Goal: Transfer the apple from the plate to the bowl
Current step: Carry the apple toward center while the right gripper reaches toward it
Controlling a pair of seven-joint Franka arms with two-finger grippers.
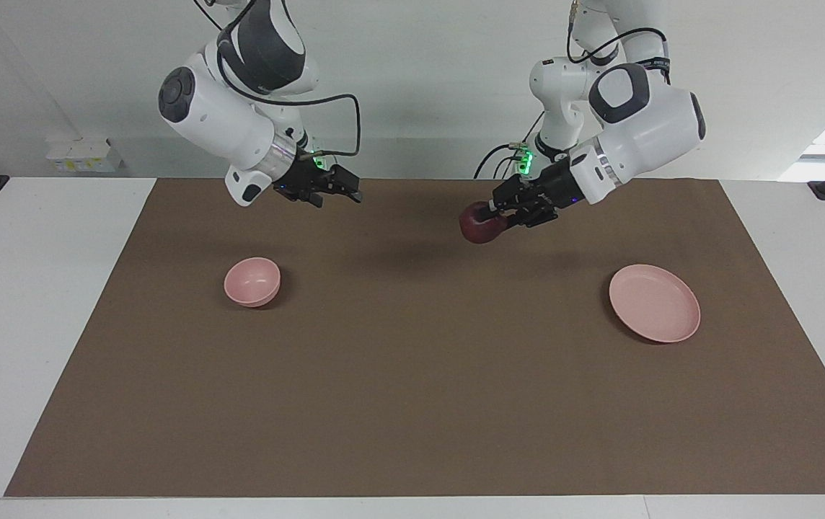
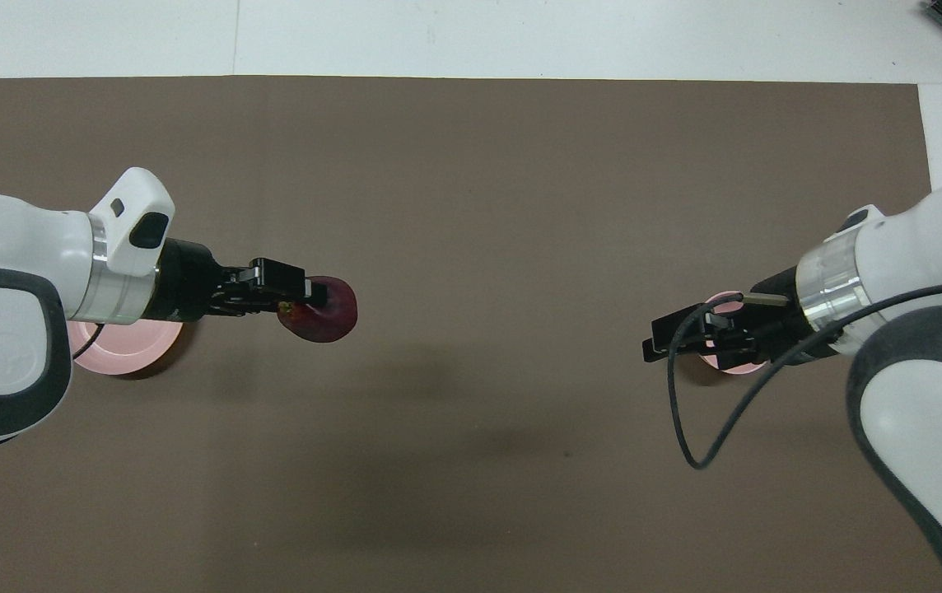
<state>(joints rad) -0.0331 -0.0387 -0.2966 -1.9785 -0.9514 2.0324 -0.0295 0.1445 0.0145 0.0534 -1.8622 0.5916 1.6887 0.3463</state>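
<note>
We see the apple (image 1: 482, 225), dark red, clamped in the left gripper (image 1: 493, 215), whose fingers press on it from both sides. It hangs in the air over the bare brown mat (image 1: 412, 375), above the stretch between the middle of the mat and the plate (image 1: 655, 313). From overhead the apple (image 2: 321, 308) shows a small yellowish patch next to the fingertips.

The plate lies flat on the mat toward the left arm's end of the desk (image 1: 37, 288), well apart from the apple, and nothing lies on it. In the overhead view the left arm's wrist covers most of the plate (image 2: 121, 356).

The bowl (image 1: 252, 282) stands upright on the mat toward the right arm's end, well apart from the plate, and we find nothing in it.

The right gripper (image 1: 339, 194) hangs in the air over the mat about midway between its front and back edges, its fingers spread wide and holding nothing. Seen from overhead, the right gripper (image 2: 669, 342) covers part of the bowl (image 2: 726, 362), yet the facing view shows it well above the bowl, not touching it.
</note>
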